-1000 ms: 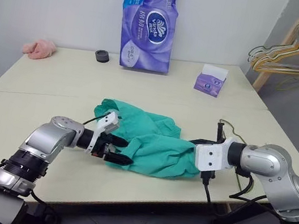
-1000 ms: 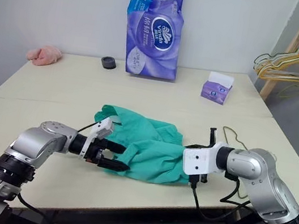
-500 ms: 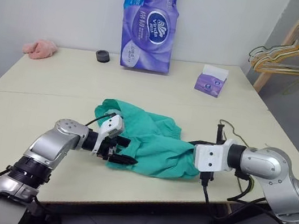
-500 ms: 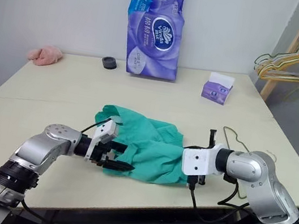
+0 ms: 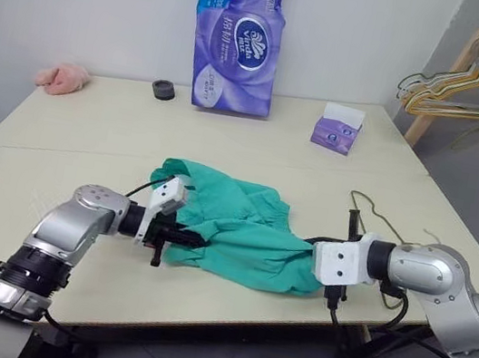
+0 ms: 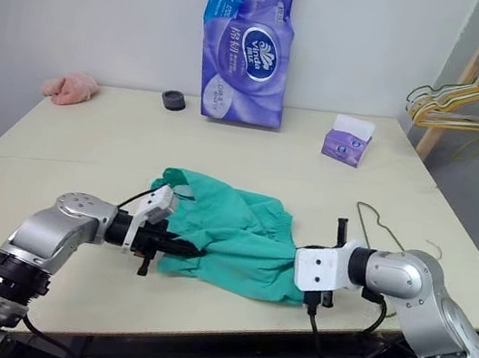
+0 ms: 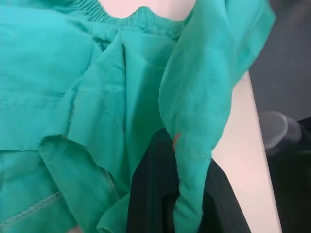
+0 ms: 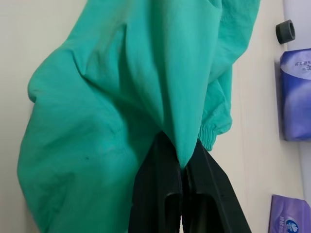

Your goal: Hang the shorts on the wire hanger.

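From the head cameras, the left arm reaches in from 8 o'clock with its forearm nearly level, and the left claw is clamped on the near-left edge of the shorts. The right arm bends in from 4 o'clock, elbow out past the near edge of the surface, and the right claw pinches the right end of the teal cloth. The shorts lie bunched between the two claws near the front edge of the surface. The wire hanger lies flat at 3 o'clock of the shorts, just behind the right wrist. Wide bare surface stretches toward 12 o'clock, up to a purple tissue pack, a small tissue box, a black ring and a pink cloth. A bunch of hangers hangs on a rail at 2 o'clock. In the left wrist view, black fingers are closed on a fold of cloth with an orange thread. In the right wrist view, both fingers are shut together on a hanging point of the shorts.
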Controlling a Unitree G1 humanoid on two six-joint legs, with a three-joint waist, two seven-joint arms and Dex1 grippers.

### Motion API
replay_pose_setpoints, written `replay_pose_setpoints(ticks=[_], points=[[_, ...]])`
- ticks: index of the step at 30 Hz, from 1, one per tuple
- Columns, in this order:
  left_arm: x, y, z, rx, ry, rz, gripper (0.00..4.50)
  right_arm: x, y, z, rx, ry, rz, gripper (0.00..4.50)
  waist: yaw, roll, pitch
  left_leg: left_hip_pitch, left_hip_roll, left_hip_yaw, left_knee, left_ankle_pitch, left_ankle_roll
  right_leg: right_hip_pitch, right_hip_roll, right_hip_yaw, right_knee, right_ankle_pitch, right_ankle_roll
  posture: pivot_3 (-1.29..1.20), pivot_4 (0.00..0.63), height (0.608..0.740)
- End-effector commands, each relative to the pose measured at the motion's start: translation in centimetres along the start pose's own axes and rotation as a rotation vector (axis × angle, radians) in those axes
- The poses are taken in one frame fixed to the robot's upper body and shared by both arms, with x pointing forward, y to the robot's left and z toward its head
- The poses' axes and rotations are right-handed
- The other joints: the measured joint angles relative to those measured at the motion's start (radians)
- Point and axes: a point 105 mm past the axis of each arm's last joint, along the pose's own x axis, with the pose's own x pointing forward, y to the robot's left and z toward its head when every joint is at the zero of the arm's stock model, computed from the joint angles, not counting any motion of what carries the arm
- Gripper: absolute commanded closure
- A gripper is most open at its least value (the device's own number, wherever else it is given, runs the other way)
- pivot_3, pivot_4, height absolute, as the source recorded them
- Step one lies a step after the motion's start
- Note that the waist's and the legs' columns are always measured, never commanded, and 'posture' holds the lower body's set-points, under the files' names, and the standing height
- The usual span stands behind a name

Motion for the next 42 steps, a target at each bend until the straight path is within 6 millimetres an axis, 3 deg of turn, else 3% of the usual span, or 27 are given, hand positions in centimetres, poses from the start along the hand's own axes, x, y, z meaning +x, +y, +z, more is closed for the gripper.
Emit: replay_pose_setpoints(ticks=[1,6,8,10,11,13,14,15,16,17,18,20,21,23,26,27,30,32,35,38,40,42], points=[[-2.9,-1.1,3.4,0.006,-0.069,-0.050,4.47,-1.6,-0.7,0.1,0.006,0.000,0.005,4.50,0.000,0.000,0.000,0.000,0.000,0.000,0.000,0.000,0.000,0.000,0.000,0.000,0.000,0.000,0.000,-0.11,0.030,0.740],[-3.7,-2.3,3.6,-0.020,-0.019,-0.115,4.47,-2.9,0.8,1.8,0.214,-0.105,0.165,4.50,0.001,0.000,0.000,0.000,0.001,0.000,-0.001,0.000,0.000,0.000,0.000,0.000,0.000,0.000,0.000,-0.09,0.033,0.740],[-1.7,2.0,3.5,0.062,-0.006,0.059,4.47,-0.8,-2.2,-1.0,0.223,-0.052,0.098,4.50,0.002,0.000,0.000,0.002,0.000,-0.001,0.000,0.000,0.000,0.001,0.000,0.000,0.000,0.000,0.000,-0.09,0.026,0.740],[0.7,6.6,5.5,0.174,-0.015,0.236,4.47,1.6,-6.9,-5.3,0.233,0.062,-0.044,4.50,0.005,-0.002,0.005,0.012,-0.004,0.002,0.001,0.000,0.000,0.013,0.000,-0.002,-0.002,0.002,-0.001,-0.09,0.023,0.740],[1.6,8.4,7.9,0.249,-0.034,0.318,4.47,2.2,-10.4,-7.3,0.224,0.135,-0.165,4.50,0.008,-0.004,0.005,0.019,-0.004,0.004,0.000,0.000,0.000,0.020,0.001,-0.002,-0.006,0.003,-0.003,-0.09,0.018,0.740],[2.3,10.7,14.8,0.422,-0.107,0.511,4.47,1.4,-18.2,-8.6,0.233,0.197,-0.470,4.50,0.010,-0.007,0.008,0.019,-0.004,0.001,0.001,0.001,0.000,0.024,0.002,-0.002,-0.010,0.006,-0.004,-0.08,0.010,0.740],[1.7,11.1,18.3,0.501,-0.153,0.617,4.47,0.2,-21.4,-8.2,0.161,0.239,-0.593,4.50,0.008,-0.007,0.008,0.014,-0.004,0.003,0.002,0.001,0.000,0.019,0.002,-0.001,-0.009,0.008,-0.001,-0.08,0.007,0.740],[0.3,11.0,22.2,0.584,-0.211,0.737,4.47,-1.6,-24.6,-6.9,0.124,0.231,-0.722,4.50,0.006,-0.008,0.007,0.000,-0.004,0.003,0.003,0.002,-0.002,0.005,0.000,0.000,-0.007,0.012,-0.005,-0.08,0.003,0.740],[-1.4,10.5,25.6,0.656,-0.273,0.840,4.47,-3.6,-27.1,-5.5,0.049,0.240,-0.821,4.50,0.001,-0.008,0.006,-0.013,-0.002,0.004,0.002,0.009,-0.014,-0.011,-0.005,0.001,-0.002,0.014,-0.004,-0.08,0.003,0.740],[-3.2,9.7,28.6,0.724,-0.332,0.939,4.47,-5.5,-29.1,-3.9,-0.022,0.239,-0.909,4.50,-0.003,-0.007,0.003,-0.027,-0.001,0.005,0.001,0.009,-0.018,-0.027,-0.011,0.003,0.002,0.013,-0.002,-0.07,0.000,0.740],[-4.4,9.0,30.3,0.764,-0.369,0.998,4.47,-6.6,-30.2,-2.9,-0.064,0.237,-0.962,4.50,-0.009,-0.007,0.002,-0.039,-0.001,0.007,0.000,0.010,-0.019,-0.041,-0.013,0.004,0.003,0.013,-0.002,-0.08,0.000,0.740],[-8.7,5.1,36.1,1.007,-0.454,1.165,4.47,-11.7,-33.2,1.8,-0.224,0.156,-1.170,4.50,-0.026,-0.005,0.002,-0.046,-0.002,0.011,-0.004,0.009,-0.019,-0.055,-0.019,0.002,0.004,0.011,-0.001,-0.09,0.003,0.740],[-10.3,3.0,38.0,1.136,-0.464,1.208,4.47,-13.9,-33.9,3.8,-0.289,0.103,-1.244,4.50,-0.031,-0.005,0.002,-0.047,-0.002,0.013,-0.005,0.009,-0.019,-0.056,-0.020,0.001,0.004,0.010,0.000,-0.10,0.006,0.740],[-11.3,1.1,38.7,1.304,-0.391,1.190,4.47,-15.5,-33.6,5.3,-0.348,0.014,-1.243,4.50,-0.048,-0.005,0.002,-0.053,-0.004,0.014,-0.006,0.009,-0.018,-0.065,-0.022,0.001,0.001,0.008,0.002,-0.10,0.015,0.740],[-10.8,3.1,34.9,1.324,-0.178,1.036,4.47,-12.6,-30.3,2.8,-0.319,-0.037,-1.018,4.50,-0.052,0.000,-0.002,-0.051,-0.003,0.015,-0.008,0.006,-0.013,-0.063,-0.022,-0.002,0.000,0.007,0.002,-0.10,0.029,0.740],[-10.4,4.5,32.2,1.280,-0.078,0.949,4.47,-10.7,-28.1,1.4,-0.290,-0.041,-0.911,4.50,-0.052,0.001,-0.002,-0.045,-0.002,0.016,-0.007,0.003,-0.008,-0.054,-0.022,-0.002,-0.001,0.005,0.006,-0.11,0.042,0.740],[-8.8,8.5,19.7,1.023,0.233,0.580,4.47,-4.0,-16.9,-2.0,-0.113,-0.067,-0.520,4.50,-0.051,0.006,-0.002,-0.027,-0.003,0.016,-0.004,-0.017,0.023,-0.023,-0.021,-0.004,-0.006,-0.009,0.005,-0.12,0.053,0.740],[-7.8,8.8,11.5,0.851,0.359,0.345,4.47,-1.6,-10.6,-2.6,-0.039,-0.054,-0.342,4.50,-0.051,0.017,0.007,-0.019,-0.004,0.016,0.005,-0.017,0.023,-0.018,-0.024,-0.003,0.001,-0.009,0.005,-0.12,0.059,0.740],[-7.3,6.7,2.5,0.660,0.456,0.097,4.47,-0.2,-5.0,-2.8,0.046,-0.018,-0.188,4.50,-0.061,0.026,0.027,-0.019,-0.009,0.014,0.016,-0.015,0.020,-0.021,-0.023,-0.001,0.018,-0.007,0.003,-0.13,0.067,0.740],[-6.3,2.5,-3.8,0.497,0.498,-0.075,4.47,0.1,-2.0,-3.0,0.049,0.022,-0.072,4.50,-0.072,0.013,0.034,-0.016,-0.004,0.011,0.017,-0.008,0.010,-0.019,-0.021,-0.003,0.020,0.001,0.001,-0.13,0.068,0.740],[-5.8,-1.0,-6.1,0.422,0.522,-0.191,4.47,0.1,-1.5,-2.7,0.044,0.027,-0.043,4.50,-0.075,0.009,0.033,-0.012,0.001,0.009,0.017,-0.008,0.009,-0.013,-0.016,-0.003,0.017,0.004,0.001,-0.13,0.068,0.740],[-5.6,-3.6,-6.6,0.353,0.522,-0.264,4.47,-0.1,-1.3,-2.3,0.034,0.027,-0.014,4.50,-0.069,0.009,0.034,0.001,0.001,0.009,0.015,-0.008,0.009,-0.001,-0.015,-0.004,0.015,0.001,0.003,-0.13,0.068,0.740]])
